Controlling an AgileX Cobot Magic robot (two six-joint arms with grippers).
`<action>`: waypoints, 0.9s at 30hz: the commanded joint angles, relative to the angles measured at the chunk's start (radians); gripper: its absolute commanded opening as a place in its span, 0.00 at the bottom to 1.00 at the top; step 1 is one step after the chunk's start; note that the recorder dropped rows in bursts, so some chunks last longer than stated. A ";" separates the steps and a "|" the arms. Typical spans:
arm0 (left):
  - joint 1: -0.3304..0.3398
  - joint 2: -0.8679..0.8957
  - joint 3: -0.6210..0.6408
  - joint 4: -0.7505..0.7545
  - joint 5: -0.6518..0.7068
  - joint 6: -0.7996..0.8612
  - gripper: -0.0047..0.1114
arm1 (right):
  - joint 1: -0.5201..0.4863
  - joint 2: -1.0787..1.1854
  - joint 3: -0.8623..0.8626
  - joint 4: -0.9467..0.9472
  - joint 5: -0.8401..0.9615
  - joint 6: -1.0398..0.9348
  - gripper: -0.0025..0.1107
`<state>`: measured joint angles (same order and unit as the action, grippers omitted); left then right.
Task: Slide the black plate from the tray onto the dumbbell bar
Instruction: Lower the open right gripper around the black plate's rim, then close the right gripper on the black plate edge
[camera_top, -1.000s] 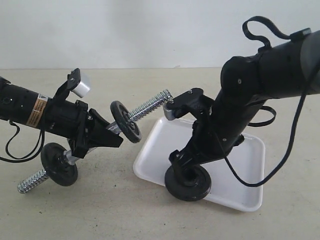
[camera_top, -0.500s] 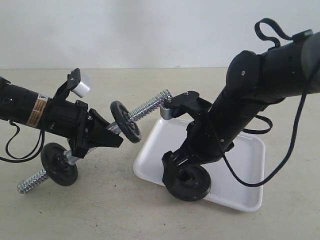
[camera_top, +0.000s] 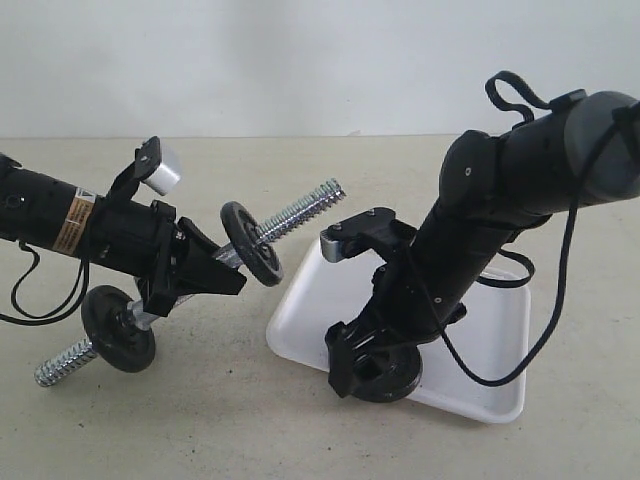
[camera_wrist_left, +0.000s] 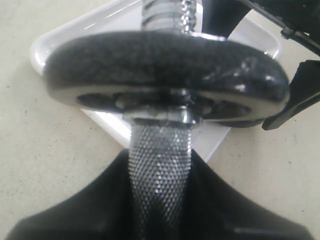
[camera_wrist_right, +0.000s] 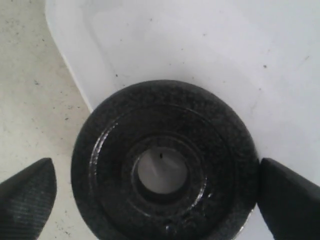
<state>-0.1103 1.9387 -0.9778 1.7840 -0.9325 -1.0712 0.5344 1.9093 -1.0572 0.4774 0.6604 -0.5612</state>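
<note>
1 glossy black plate (camera_wrist_right: 165, 112), holed, on tray (camera_wrist_right: 210, 50); right gripper (camera_wrist_right: 157, 190) spread astride; left gripper (camera_top: 212, 272) clamps dumbbell bar (camera_top: 300, 213).

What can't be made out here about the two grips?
- Right wrist view: frame edge cuts the rim of the black plate; contact with the open right gripper is unclear.
- Exterior view: the arm hides its far fingertip and part of the plate.
- Left wrist view: the left gripper on the dumbbell bar is a dark blur; the bar's end is cut off.
</note>
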 joint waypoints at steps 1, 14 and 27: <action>0.000 -0.047 -0.022 -0.040 -0.218 -0.005 0.08 | -0.005 0.002 -0.003 0.009 0.016 0.039 0.95; 0.000 -0.047 -0.022 -0.040 -0.218 -0.005 0.08 | -0.005 0.002 -0.003 0.009 0.009 0.073 0.95; 0.000 -0.047 -0.022 -0.040 -0.220 -0.010 0.08 | -0.005 0.002 -0.003 -0.192 0.016 0.297 0.95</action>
<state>-0.1103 1.9387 -0.9778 1.7840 -0.9325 -1.0730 0.5344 1.9093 -1.0649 0.3420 0.6588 -0.3009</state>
